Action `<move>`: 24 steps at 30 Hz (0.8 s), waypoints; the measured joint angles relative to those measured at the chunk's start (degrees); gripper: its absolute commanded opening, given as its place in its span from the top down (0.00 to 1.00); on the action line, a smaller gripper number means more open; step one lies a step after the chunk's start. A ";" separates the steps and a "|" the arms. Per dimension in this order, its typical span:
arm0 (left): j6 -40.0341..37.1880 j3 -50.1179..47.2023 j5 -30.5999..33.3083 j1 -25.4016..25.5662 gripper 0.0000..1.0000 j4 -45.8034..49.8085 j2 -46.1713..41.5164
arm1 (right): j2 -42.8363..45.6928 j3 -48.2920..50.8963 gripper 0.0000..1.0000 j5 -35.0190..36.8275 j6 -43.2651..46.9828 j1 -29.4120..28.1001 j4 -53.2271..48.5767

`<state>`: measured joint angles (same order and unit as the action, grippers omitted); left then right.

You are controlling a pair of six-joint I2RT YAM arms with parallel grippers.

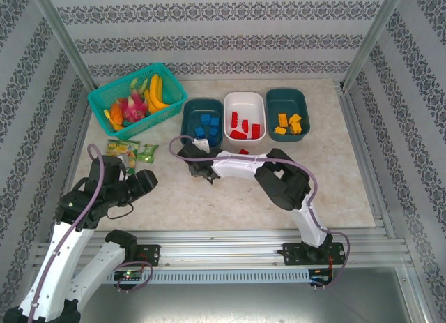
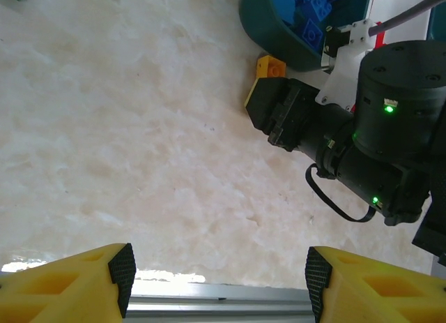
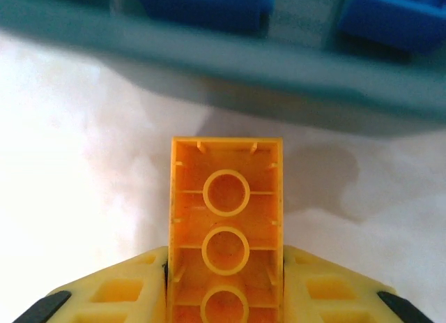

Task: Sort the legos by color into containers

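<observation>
Marbled table is viewed from above/behind by top cam. Dark teal plastic tray of blue bricks is shared by both down-facing wrist cams, R much closer.

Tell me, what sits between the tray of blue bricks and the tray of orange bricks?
The white tray, holding red bricks, sits between them, as the top view shows.
</observation>
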<state>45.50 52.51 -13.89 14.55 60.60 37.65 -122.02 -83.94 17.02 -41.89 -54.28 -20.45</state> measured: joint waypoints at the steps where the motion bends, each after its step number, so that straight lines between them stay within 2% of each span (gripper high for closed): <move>1: 0.00 0.00 -0.79 0.00 0.32 -0.35 0.61 | 1.84 1.90 0.74 -1.03 0.00 0.00 -0.57; 6: 0.04 0.07 -4.04 0.20 0.32 -4.22 5.18 | 14.93 12.22 0.75 -5.40 0.04 0.07 -3.08; 10: 0.09 2.89 -5.27 3.10 0.32 -8.87 12.85 | 29.05 17.29 0.76 -7.67 0.26 1.75 -7.10; 15: 0.02 11.34 -4.98 10.03 0.32 -16.83 26.86 | 41.18 17.55 0.75 -8.90 3.39 11.91 -11.56; 19: 0.09 17.46 -5.25 13.05 0.31 -23.41 37.09 | 40.72 14.45 0.75 -10.38 8.68 23.52 -13.66; 24: 0.20 27.89 -6.25 13.60 0.32 -28.26 50.73 | 28.41 3.15 0.75 -15.21 13.92 37.99 -15.04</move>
<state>45.69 80.40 -20.14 28.14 32.34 88.38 -93.60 -80.79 1.80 -27.97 -16.29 -35.48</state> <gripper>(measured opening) 0.685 0.333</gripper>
